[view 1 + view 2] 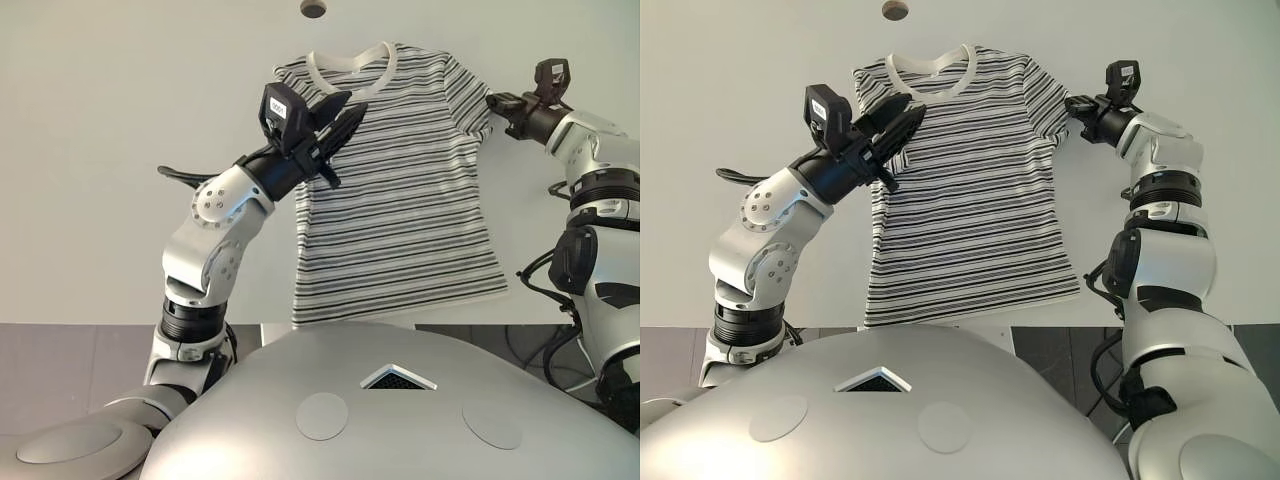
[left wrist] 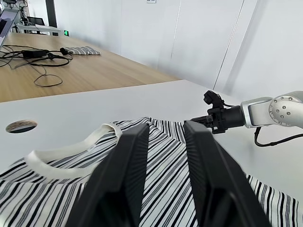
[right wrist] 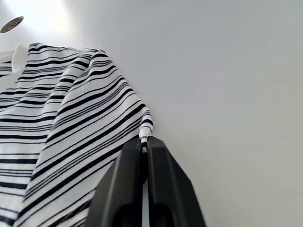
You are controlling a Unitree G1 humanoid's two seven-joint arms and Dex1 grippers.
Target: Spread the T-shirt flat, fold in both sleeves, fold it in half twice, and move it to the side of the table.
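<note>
The black-and-white striped cotton T-shirt (image 1: 400,210) lies flat on the white counter (image 1: 120,100). My right pincer (image 3: 145,142) is clamped on its sleeve hem, and my left pincer (image 1: 340,135) hangs apart above the other shoulder. I judge the sleeve fold is best carried low and straight across the chest, without dragging the body.

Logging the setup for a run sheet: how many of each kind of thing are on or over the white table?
T-shirt: 1
Grippers: 2 (left gripper, right gripper)
Hole in the tabletop: 1
Total: 4
</note>
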